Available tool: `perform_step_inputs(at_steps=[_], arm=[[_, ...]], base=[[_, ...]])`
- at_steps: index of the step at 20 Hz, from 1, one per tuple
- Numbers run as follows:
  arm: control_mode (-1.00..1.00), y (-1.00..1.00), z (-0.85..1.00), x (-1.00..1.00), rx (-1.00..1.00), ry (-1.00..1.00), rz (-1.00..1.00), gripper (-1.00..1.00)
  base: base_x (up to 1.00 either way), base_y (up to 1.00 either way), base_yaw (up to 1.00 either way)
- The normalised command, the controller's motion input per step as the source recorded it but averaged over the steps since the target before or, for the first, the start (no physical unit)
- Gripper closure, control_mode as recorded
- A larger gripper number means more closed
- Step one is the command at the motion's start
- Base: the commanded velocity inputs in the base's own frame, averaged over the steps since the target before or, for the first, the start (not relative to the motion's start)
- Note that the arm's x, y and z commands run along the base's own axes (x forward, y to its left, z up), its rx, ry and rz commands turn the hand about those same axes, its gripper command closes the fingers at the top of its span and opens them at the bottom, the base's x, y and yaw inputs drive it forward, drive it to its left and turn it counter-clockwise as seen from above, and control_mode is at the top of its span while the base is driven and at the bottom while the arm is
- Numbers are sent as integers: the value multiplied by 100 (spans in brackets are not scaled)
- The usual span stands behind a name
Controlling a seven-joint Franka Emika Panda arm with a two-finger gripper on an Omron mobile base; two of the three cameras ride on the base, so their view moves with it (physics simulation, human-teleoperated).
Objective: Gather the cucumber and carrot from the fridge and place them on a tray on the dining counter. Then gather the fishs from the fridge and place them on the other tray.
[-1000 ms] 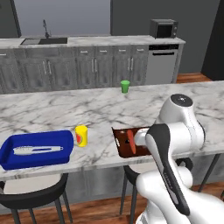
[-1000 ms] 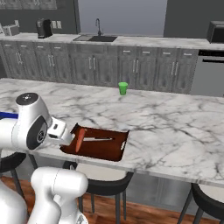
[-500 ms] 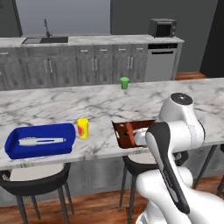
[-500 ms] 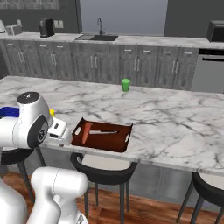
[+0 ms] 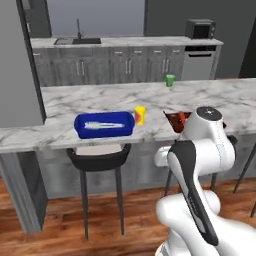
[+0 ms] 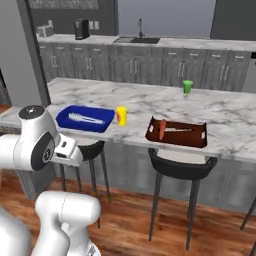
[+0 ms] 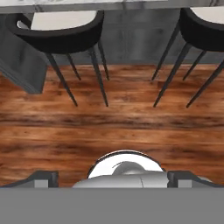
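Two trays on the marble tabletop, arm held back from it.

The blue tray (image 6: 82,119) lies near the front edge of the tabletop (image 6: 150,102), with a pair of silver tongs (image 6: 84,118) inside; a yellow cup (image 6: 121,115) stands just to its right. Further right is the brown tray (image 6: 176,133), holding a carrot (image 6: 162,129). A green cup (image 6: 187,86) stands at the far edge. Black stools (image 7: 65,33) stand below on the wood floor. The claw (image 7: 112,178) is wide and holds nothing.
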Motion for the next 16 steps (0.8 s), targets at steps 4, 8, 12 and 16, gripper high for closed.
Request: perform_step_inputs(at_steps=[4,8,12,16], arm=[[100,0,0,0,0,0,0,-100],[100,0,0,0,0,0,0,-100],[100,0,0,0,0,0,0,-100],[100,0,0,0,0,0,0,-100]], base=[[-32,100,15],[-5,100,22],[0,100,28],[0,100,30]])
